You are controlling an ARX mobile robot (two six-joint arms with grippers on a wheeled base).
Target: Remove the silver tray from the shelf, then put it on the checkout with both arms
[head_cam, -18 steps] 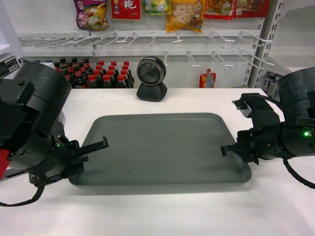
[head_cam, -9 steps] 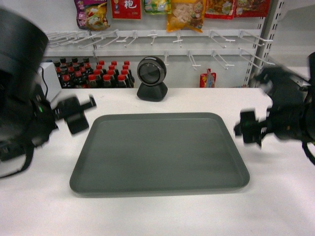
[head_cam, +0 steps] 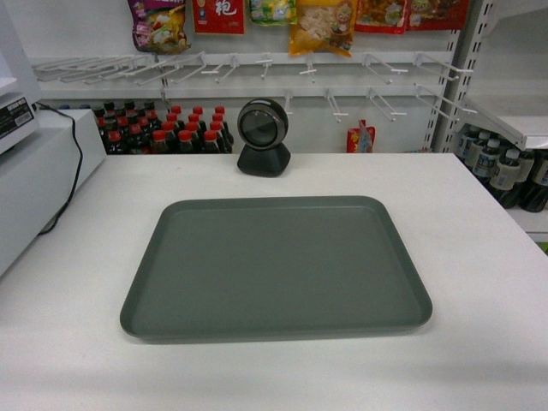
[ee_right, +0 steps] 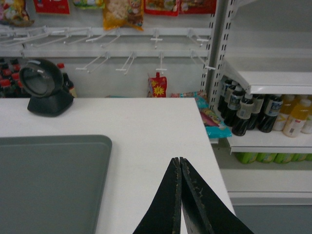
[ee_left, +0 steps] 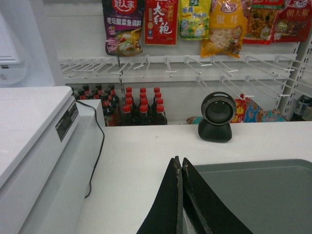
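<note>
The silver tray [head_cam: 276, 267] lies flat on the white desk [head_cam: 479, 257]. The left claw [ee_left: 181, 168] and right claw [ee_right: 180, 163] are pinched together, holding nothing, each above the desk beside the tray.

A store interior under even light. At twelve o'clock, a white wall panel [head_cam: 360, 128] carries rows of white peg hooks [head_cam: 257, 67] with bright snack packets [head_cam: 322, 24] hanging above. Below them stand red-capped dark bottles [head_cam: 184, 130]. At three o'clock, white side shelving [ee_right: 270, 80] holds dark and yellow drink bottles [ee_right: 253, 113].
</note>
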